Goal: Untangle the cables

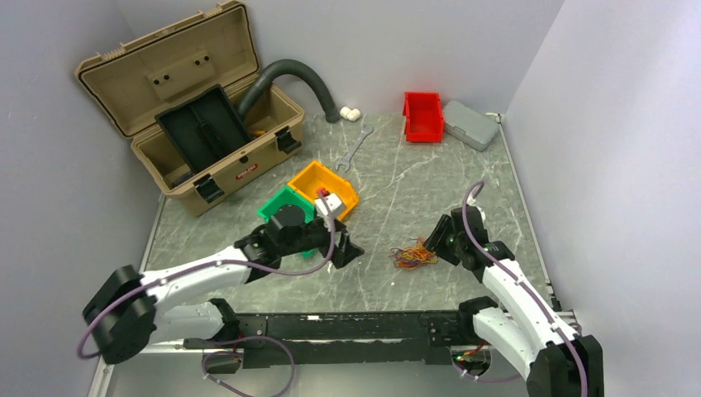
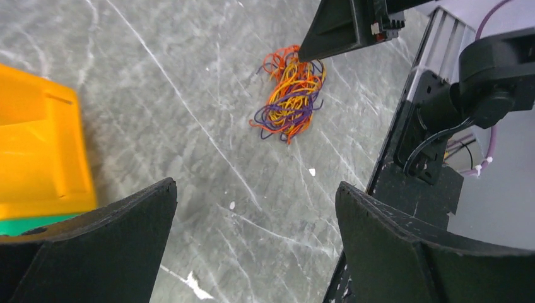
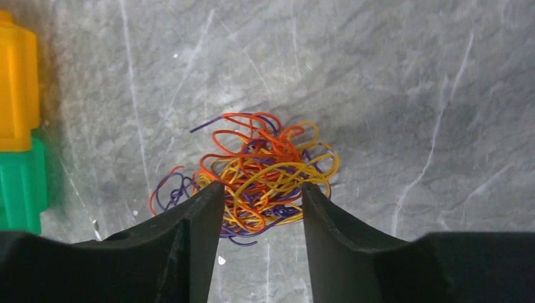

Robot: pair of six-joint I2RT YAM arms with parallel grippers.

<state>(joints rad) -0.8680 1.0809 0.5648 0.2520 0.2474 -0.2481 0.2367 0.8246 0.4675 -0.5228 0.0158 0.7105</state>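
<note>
Jaws of the right gripper [image 3: 262,189] stand half-open astride the tangled orange, yellow and purple thin cables [image 3: 265,158]; the left gripper [image 2: 255,186] gapes wide, empty, to their left.

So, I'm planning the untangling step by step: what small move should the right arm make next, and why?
Probably close the right gripper on the cables: its jaws straddle the bunch's edge, apart. The left gripper hangs open, away from it.
</note>
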